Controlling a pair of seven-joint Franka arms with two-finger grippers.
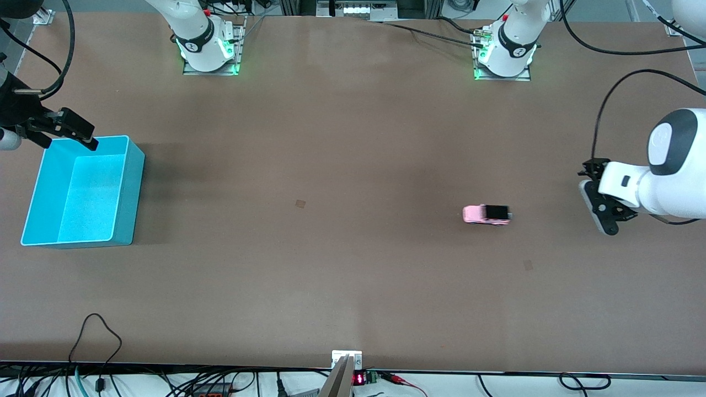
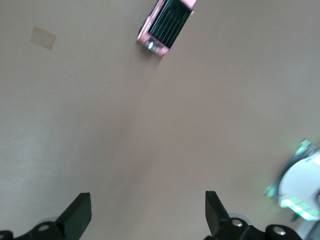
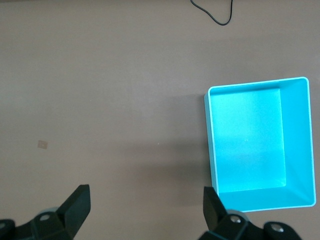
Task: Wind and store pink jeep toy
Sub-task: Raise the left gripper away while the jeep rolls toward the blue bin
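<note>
Tiny pale-pink plastic jeep toy [image 1: 486, 214], black rear roof: on table toward the left arm's end. Likely light, rigid, rolls easily; grip across body sides. Left gripper [image 2: 147, 212] wide, empty, nearby; right gripper [image 3: 145, 212] wide, over turquoise plastic bin [image 1: 122, 190].

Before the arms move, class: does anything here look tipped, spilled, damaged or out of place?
Nothing stands out. The jeep sits upright on its wheels on the table, and the bin stands upright and empty toward the right arm's end.
</note>
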